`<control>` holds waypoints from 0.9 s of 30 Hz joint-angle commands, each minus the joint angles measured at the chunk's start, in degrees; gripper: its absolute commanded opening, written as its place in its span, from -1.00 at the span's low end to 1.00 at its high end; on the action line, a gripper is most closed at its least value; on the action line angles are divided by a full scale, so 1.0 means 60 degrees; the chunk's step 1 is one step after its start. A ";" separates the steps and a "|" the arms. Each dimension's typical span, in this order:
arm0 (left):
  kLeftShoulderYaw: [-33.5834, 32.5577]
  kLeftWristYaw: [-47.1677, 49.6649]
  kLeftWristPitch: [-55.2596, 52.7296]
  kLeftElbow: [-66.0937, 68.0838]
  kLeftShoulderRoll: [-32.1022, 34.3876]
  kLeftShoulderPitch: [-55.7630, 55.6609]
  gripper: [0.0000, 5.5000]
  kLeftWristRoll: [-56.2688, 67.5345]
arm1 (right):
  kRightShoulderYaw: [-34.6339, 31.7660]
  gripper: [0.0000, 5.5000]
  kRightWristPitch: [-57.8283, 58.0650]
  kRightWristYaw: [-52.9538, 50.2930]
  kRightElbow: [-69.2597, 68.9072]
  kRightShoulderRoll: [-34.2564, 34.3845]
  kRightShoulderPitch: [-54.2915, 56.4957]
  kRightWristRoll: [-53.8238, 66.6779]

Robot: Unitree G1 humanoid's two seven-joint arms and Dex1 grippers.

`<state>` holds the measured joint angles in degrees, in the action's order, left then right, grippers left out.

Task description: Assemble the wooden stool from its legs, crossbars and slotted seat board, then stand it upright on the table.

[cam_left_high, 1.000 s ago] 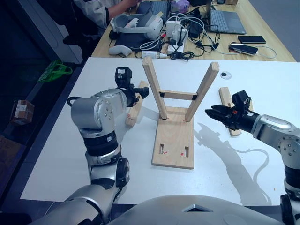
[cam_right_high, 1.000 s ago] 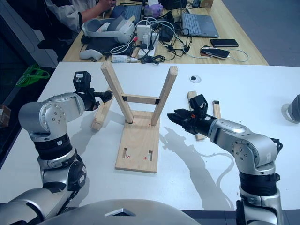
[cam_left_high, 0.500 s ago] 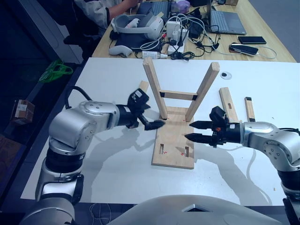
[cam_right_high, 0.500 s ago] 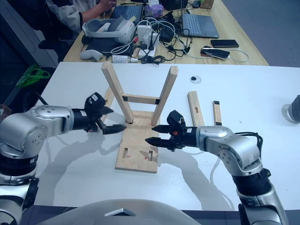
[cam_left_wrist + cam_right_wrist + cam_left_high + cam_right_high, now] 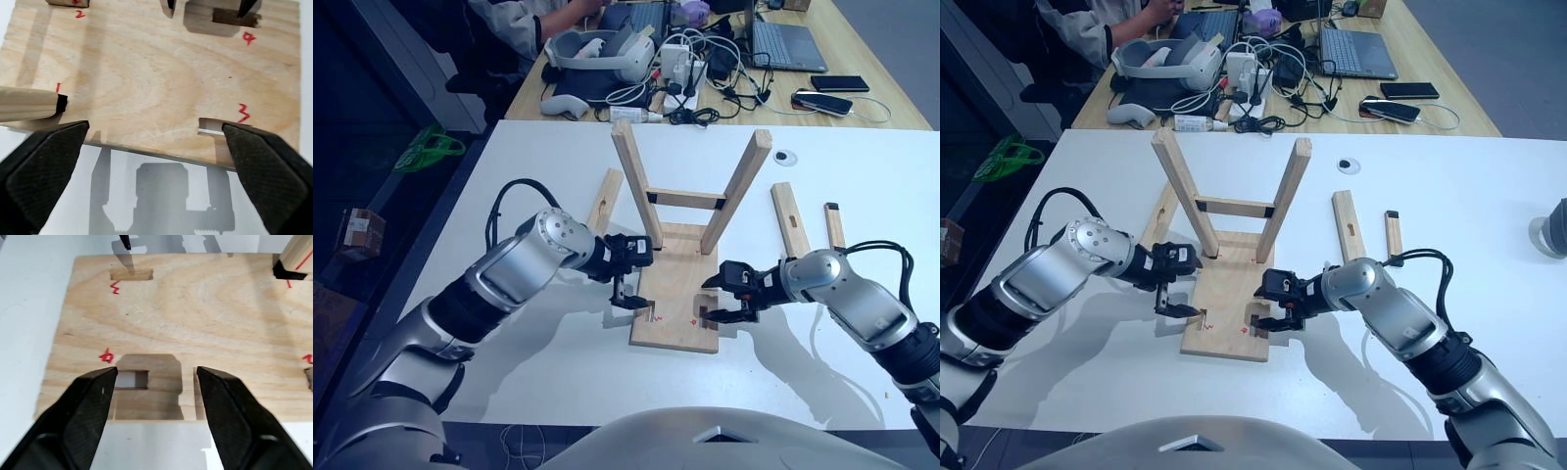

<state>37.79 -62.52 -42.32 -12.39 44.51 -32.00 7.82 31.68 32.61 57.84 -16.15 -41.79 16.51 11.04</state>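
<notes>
- The slotted seat board (image 5: 674,294) lies flat in the middle of the white worktop (image 5: 538,166).
- Two legs (image 5: 637,186) stand up from the slots at the board's far end. They lean apart towards their tops, and a crossbar (image 5: 685,199) joins them partway up.
- The two near slots (image 5: 132,378) have nothing in them, and each has a red mark beside it.
- The left end effector (image 5: 636,281) sits low at the board's left edge with its fingers spread wide, gripping nothing. From its wrist camera, one finger is near the foot of a seated leg and the other is by the near slot on that side.
- The right end effector (image 5: 710,301) is at the board's right edge, also low and spread, holding nothing. The near right slot lies just ahead, between its fingers.
- A loose leg (image 5: 605,196) lies on the worktop just left of the board's far end.
- A second loose leg (image 5: 789,220) and a short bar (image 5: 833,225) lie side by side to the right, apart from the board.
- Behind the worktop is a wooden desk (image 5: 862,59) carrying a headset (image 5: 597,49), laptops and cables.
</notes>
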 commanded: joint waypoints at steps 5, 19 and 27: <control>-0.0210 0.0539 0.0132 0.1708 -0.0840 -0.0545 0.84 -0.0869 | 0.0041 0.12 -0.0450 -0.0635 0.0653 0.0727 0.0515 -0.1177; -0.0975 0.2192 0.0744 0.3739 -0.1994 -0.0985 0.84 -0.2329 | -0.0115 0.12 -0.1430 -0.2353 0.3333 0.1952 0.1270 -0.3033; -0.2378 0.3250 0.0182 0.3917 -0.2435 -0.1137 0.84 -0.2270 | -0.1307 0.12 -0.0960 -0.2444 0.3576 0.2731 0.1561 -0.2148</control>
<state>26.19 -43.83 -38.88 13.42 29.94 -37.85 -6.24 26.75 23.14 40.22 9.26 -24.70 26.99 -5.45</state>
